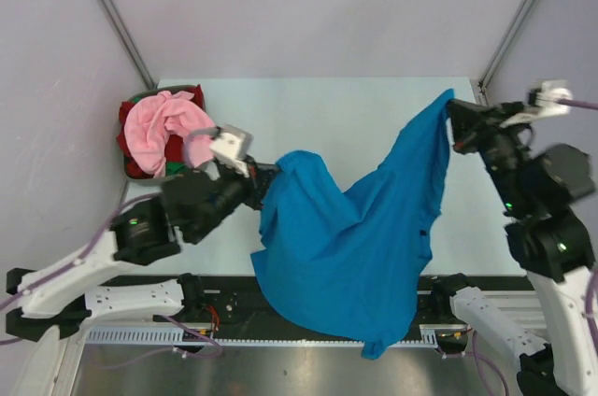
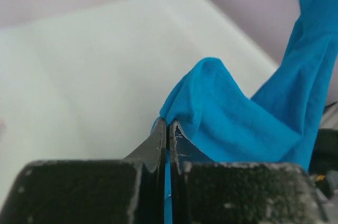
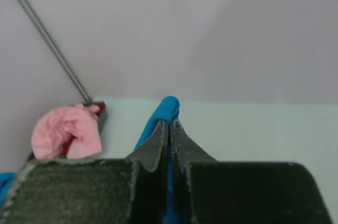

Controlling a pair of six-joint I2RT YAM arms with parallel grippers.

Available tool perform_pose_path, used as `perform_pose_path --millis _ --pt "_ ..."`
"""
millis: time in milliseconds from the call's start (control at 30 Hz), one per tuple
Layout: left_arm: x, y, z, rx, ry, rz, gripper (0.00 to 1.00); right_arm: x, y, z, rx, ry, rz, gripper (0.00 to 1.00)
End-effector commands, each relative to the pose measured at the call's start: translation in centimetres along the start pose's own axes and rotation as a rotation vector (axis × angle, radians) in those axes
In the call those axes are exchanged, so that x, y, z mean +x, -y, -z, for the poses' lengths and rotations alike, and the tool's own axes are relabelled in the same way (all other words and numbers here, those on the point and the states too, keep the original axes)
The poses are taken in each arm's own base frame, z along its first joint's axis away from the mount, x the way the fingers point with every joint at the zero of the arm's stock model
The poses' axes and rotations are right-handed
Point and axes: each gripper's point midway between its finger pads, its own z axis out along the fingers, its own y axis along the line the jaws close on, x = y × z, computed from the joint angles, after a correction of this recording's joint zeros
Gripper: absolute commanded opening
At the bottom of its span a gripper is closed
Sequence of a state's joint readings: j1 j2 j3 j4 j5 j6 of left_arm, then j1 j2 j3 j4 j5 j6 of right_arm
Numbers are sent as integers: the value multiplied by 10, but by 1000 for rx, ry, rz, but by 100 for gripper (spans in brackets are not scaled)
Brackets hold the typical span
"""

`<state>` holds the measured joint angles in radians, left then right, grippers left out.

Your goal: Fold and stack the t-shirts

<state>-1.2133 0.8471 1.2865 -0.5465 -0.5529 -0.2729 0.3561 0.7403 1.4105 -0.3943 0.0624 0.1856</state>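
1. Left gripper point(image 2: 168, 124): jaws are shut tight, and a fold of the blue t-shirt point(image 1: 355, 237) is pinched between the tips. This is seen close up in the left wrist view.
2. Right gripper point(image 3: 169, 123): jaws are likewise shut. A narrow bunch of the same blue cloth is clamped, with its end poking out past the fingertips.
3. Blue t-shirt is held up off the table point(image 1: 327, 106) by the 2 grippers. In the top view the left grip point sits left of centre and the right grip point sits toward the far-right corner.
4. Cloth is spread in a sagging span between the 2 grips. The bulk is draped toward the near edge, and the lowest part hangs past that edge over the base rail point(image 1: 280, 307).
5. Pink t-shirt point(image 1: 168, 125) is crumpled on top of the red t-shirt point(image 1: 138, 164) at the far-left corner. A bit of green cloth point(image 1: 140, 97) is visible at the near side of that pile.
6. Pile is not touched by either gripper, and it lies apart from the blue cloth.
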Motion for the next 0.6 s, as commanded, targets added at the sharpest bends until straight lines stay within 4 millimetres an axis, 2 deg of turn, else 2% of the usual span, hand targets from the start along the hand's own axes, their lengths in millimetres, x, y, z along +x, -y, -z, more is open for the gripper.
perform_pose_path --millis 0,33,67,133,167,233,267,300,333,367,400,433,467,500,533,567 --pt "64 -10 -40 -21 -83 95 0 41 25 -22 114 -61 -10 0" --pt "75 -14 -45 -29 -99 102 0 49 29 -27 129 -70 -10 0" --pt "93 -23 -56 -48 -123 108 0 72 38 -35 164 -118 -3 0" --pt "109 -34 -66 -72 -148 126 0 91 46 -43 199 -150 -9 0" --pt "123 -46 -76 -91 -172 135 0 106 54 -47 234 -177 -4 0" --pt "133 -57 -86 -106 -184 157 0 129 65 -60 283 -217 -7 0" --pt "146 -76 -93 -156 -208 166 0 138 72 -64 317 -230 -5 0" --pt "152 -78 -97 -133 -225 180 0 158 78 -72 338 -273 1 0" --pt "156 -85 -103 -146 -227 188 0 162 85 -77 367 -272 1 0" --pt "158 -102 -107 -187 -225 202 0 170 89 -81 385 -282 -5 0" --pt "158 -105 -110 -177 -228 207 0 186 96 -88 408 -314 2 0" --pt "161 -113 -117 -192 -230 216 0 187 102 -94 429 -298 0 0" --pt "154 -128 -121 -215 -214 232 0 193 106 -99 439 -302 1 0" --pt "152 -131 -126 -202 -217 240 0 196 108 -104 442 -302 2 0" --pt "160 -140 -134 -223 -243 247 0 204 114 -114 458 -297 6 0" --pt "145 -154 -140 -255 -216 257 0 207 119 -118 468 -294 9 0"
